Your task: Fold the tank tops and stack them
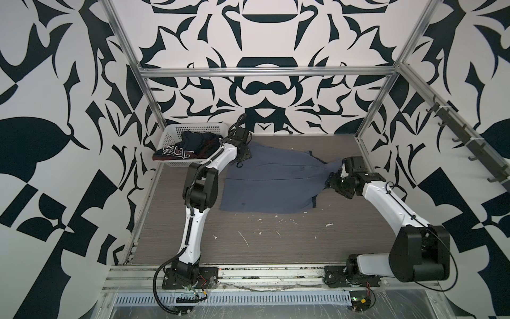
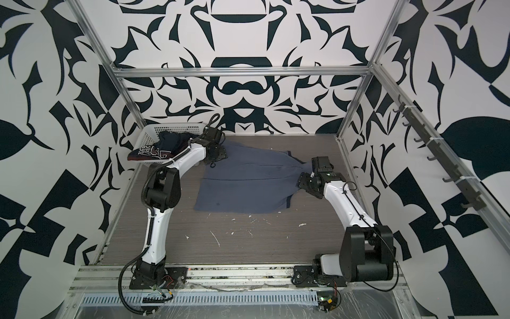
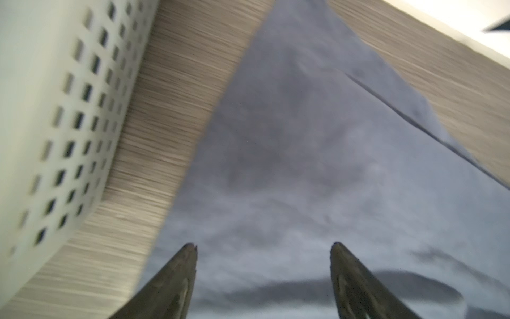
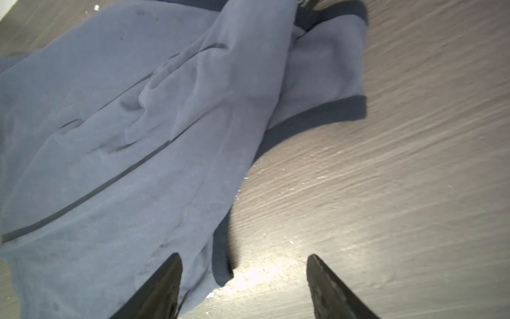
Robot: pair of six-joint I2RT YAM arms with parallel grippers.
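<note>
The slate grey-blue tank top (image 1: 276,183) (image 2: 248,183) lies spread on the wooden table, its navy-trimmed straps bunched toward the right. My left gripper (image 1: 245,155) (image 2: 218,156) (image 3: 263,245) hovers open over its far left corner, next to the basket, with only cloth (image 3: 289,165) under the fingers. At the strap end my right gripper (image 1: 332,179) (image 2: 302,180) (image 4: 244,256) is open; one finger is over the cloth (image 4: 138,138), the other over bare table, and a trimmed edge (image 4: 220,256) lies between them. The dark navy tank top (image 1: 190,147) (image 2: 165,147) lies crumpled in the basket.
The white perforated basket (image 1: 193,128) (image 2: 171,127) (image 3: 55,110) stands at the table's back left. The near half of the table (image 1: 276,243) carries white flecks. A rail of dark hooks (image 1: 463,140) runs along the right wall, and aluminium frame posts stand at the corners.
</note>
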